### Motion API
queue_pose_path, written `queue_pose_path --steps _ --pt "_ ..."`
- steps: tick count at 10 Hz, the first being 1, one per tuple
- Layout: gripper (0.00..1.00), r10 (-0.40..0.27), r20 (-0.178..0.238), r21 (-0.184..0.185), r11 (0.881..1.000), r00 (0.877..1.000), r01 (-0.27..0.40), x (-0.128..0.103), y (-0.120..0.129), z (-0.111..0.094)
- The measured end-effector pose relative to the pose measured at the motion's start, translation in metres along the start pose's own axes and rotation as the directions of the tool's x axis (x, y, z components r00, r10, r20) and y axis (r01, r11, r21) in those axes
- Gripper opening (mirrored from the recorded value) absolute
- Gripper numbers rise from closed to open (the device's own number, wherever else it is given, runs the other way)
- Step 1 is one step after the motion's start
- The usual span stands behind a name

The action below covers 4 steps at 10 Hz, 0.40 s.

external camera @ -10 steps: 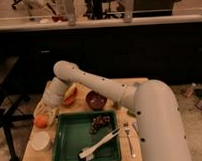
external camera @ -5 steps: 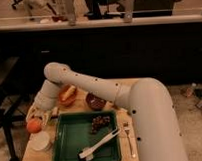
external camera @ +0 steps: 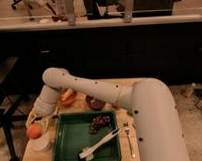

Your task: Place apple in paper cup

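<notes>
The apple (external camera: pixel 33 131), small and orange-red, hangs at the table's left edge in my gripper (external camera: pixel 37 125), which is shut on it. The arm reaches in from the lower right, bends at the elbow and drops down to this spot. Directly beneath the apple stands the white paper cup (external camera: pixel 42 145), its rim just below the fruit. The apple hides part of the cup's far rim.
A green tray (external camera: pixel 72 146) lies right of the cup, holding dark grapes (external camera: pixel 98 124) and a white utensil (external camera: pixel 99 144). Behind it sit a dark maroon bowl (external camera: pixel 96 103) and an orange bowl (external camera: pixel 68 97). A fork (external camera: pixel 129 139) lies right of the tray.
The gripper has carried the apple slightly left, from beside the tray's far corner to just above the paper cup.
</notes>
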Motion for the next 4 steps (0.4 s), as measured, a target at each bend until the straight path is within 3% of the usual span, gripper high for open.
queue_pose_path --steps 4 --pt "0.0 0.035 0.06 -0.02 0.999 0.998 -0.034 0.014 0.011 0.021"
